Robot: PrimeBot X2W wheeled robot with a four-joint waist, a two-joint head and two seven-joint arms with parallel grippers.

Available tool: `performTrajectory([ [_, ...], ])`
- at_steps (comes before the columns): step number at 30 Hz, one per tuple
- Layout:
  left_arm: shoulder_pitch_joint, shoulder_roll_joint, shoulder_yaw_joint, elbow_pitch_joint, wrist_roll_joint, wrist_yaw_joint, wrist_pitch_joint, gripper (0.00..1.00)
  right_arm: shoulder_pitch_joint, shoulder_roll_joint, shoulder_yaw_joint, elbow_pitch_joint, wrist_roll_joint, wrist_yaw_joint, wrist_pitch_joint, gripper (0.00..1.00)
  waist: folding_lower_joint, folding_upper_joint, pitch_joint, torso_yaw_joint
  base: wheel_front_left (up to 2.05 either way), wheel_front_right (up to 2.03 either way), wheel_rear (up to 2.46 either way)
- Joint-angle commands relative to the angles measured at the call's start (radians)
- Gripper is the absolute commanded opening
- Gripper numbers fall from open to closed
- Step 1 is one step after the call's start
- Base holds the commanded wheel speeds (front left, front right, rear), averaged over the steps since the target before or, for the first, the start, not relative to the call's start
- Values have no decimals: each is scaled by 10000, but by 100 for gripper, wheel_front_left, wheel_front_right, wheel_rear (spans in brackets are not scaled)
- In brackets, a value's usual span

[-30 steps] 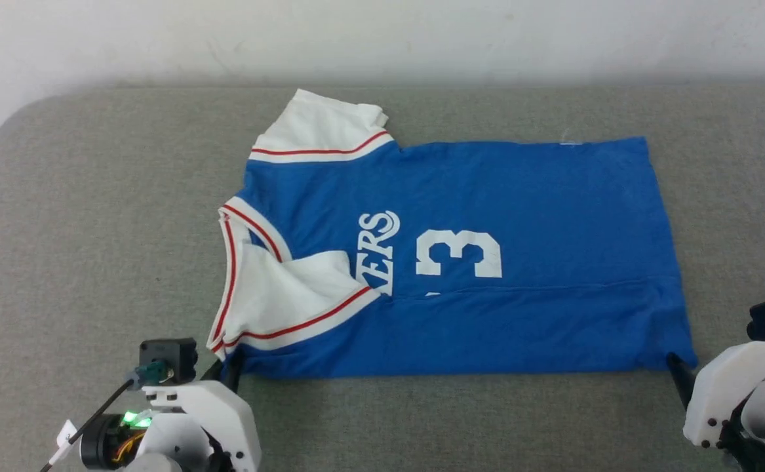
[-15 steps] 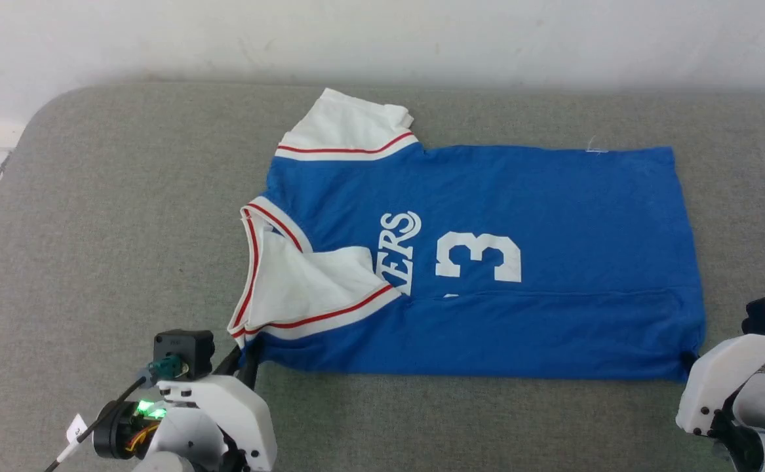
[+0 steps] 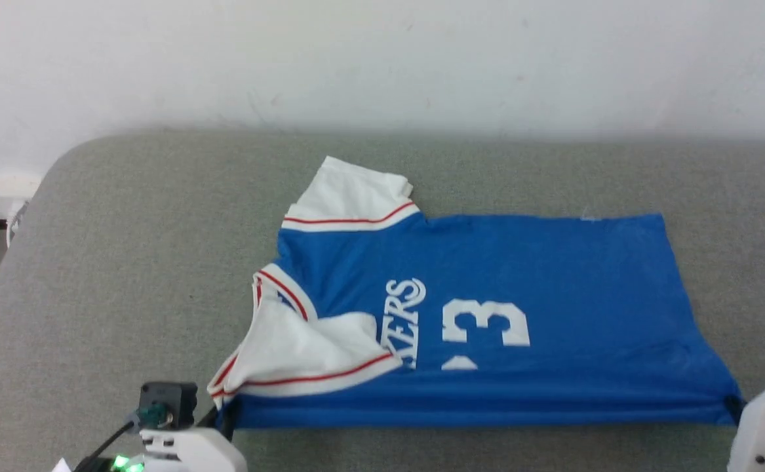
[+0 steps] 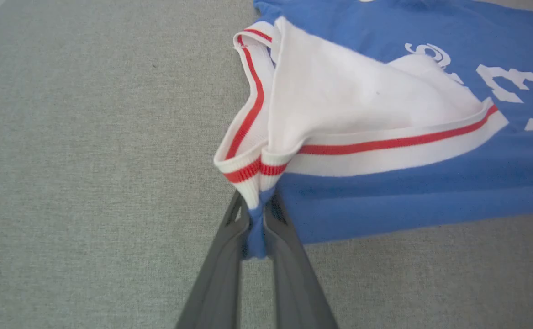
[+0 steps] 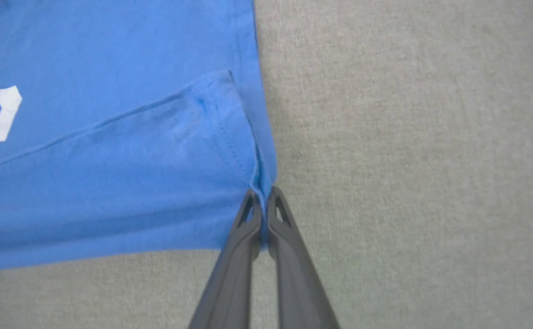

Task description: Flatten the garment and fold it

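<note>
The garment [image 3: 520,282], a royal-blue jersey with white sleeves, red-striped trim and a white "3", lies sideways on the grey surface, its near strip folded over. My left gripper [image 4: 257,214] is shut on the near shoulder corner, pinching blue cloth below the striped trim [image 4: 248,171]. In the head view the left gripper [image 3: 225,416] sits at that corner, lifted slightly. My right gripper [image 5: 261,198] is shut on the near hem corner of the garment [image 5: 111,173]; its tip shows in the head view as the right gripper [image 3: 735,406].
The grey padded surface [image 3: 126,262] has bare room left of the shirt and along the near edge. A pale wall [image 3: 382,59] runs behind it. The surface's rounded left corner drops off at the far left.
The right gripper has closed on the hem corner. The head camera has shifted, so the shirt sits lower in the picture. The near edge of the shirt is raised slightly at both corners.
</note>
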Motion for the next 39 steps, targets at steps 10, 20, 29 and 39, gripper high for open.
performTrajectory([
  [10, 1288, 460, -97, -316, -353, 316, 564, 0, 1610, 28, -794, -1208, 147, -23, 1054, 0, 1, 0, -197, 121, 0, 0, 0],
  [20, 848, -223, -490, 880, -488, -420, -81, 100, 1425, 162, -32, -148, 338, -23, 172, 100, 1, 0, -31, 151, 0, 0, 0],
  [29, 153, -577, -76, 1085, -182, -987, -2359, 100, 519, -158, 553, -433, 793, -23, -2552, 100, 1, 0, -197, 117, 0, 0, 0],
  [39, -748, -995, 975, 523, 415, -1194, -4796, 100, 132, -330, 1756, -1522, 1102, -23, -6475, 100, 1, 0, -50, -317, 0, 0, 0],
])
